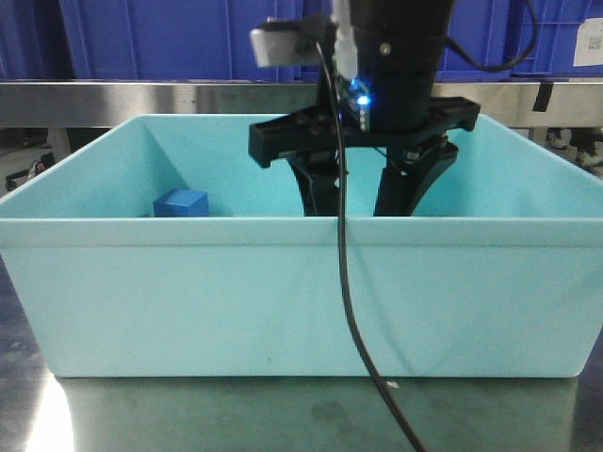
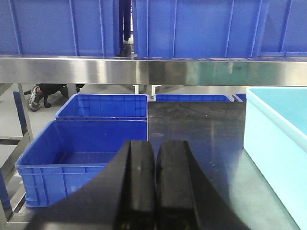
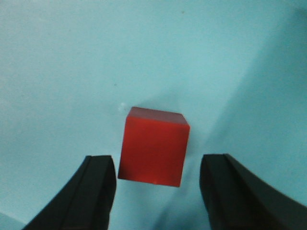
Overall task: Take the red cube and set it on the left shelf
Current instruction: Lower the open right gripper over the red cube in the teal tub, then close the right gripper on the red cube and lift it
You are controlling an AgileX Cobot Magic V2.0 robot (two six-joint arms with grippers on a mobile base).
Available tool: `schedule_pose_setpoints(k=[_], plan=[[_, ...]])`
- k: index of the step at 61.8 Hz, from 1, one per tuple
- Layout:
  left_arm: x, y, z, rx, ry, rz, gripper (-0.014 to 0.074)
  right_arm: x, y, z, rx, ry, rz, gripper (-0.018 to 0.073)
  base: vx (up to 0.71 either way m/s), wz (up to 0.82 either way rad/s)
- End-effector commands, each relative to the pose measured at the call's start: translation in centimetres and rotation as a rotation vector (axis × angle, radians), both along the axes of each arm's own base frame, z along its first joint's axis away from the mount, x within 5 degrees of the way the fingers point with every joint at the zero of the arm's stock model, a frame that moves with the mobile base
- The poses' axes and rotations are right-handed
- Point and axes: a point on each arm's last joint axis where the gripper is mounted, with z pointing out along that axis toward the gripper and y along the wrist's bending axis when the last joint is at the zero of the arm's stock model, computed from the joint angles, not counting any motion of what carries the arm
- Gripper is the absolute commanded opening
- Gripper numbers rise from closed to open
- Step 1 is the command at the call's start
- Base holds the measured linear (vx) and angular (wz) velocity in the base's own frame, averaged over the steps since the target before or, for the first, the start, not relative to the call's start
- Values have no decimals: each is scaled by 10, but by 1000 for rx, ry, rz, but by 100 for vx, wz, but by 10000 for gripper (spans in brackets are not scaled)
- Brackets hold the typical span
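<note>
The red cube (image 3: 153, 148) sits on the floor of the pale cyan bin (image 1: 283, 292). The right gripper (image 3: 158, 163) hangs over it. Its jaws are spread wide, one black finger (image 3: 98, 191) on each side of the cube, with bin floor showing in both gaps, so nothing is grasped. From the front, that gripper (image 1: 358, 198) reaches down past the bin's rim, a blue light glows on its wrist, and a black cable (image 1: 344, 282) trails over the front wall onto the steel surface (image 1: 188, 414). A blue cube (image 1: 181, 204) rests inside the bin too, towards its left end and well apart from the fingers.

The left gripper (image 2: 155, 158) is outside the bin, above the dark surface. Its jaws are clenched, the pads (image 2: 141, 177) pressed together with nothing between them. Ahead of it runs the left shelf (image 2: 144, 71), a brushed steel rail carrying blue ribbed crates (image 2: 192, 28). Below the rail, more open blue crates (image 2: 81, 158) stand beside the surface. The bin's corner shows at the right of that view.
</note>
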Motion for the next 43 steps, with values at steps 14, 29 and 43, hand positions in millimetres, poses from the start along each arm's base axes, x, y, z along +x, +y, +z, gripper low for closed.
schedule_pose_setpoints(k=[14, 29, 43], plan=[[0, 1, 1, -10, -80, 9, 101, 11, 4, 14, 60, -102, 2, 499, 0, 0], [0, 1, 1, -10, -80, 9, 102, 14, 7, 6, 57, -98, 3, 493, 0, 0], [0, 1, 1, -10, -80, 9, 101, 14, 6, 6, 52, -93, 3, 229, 0, 0]])
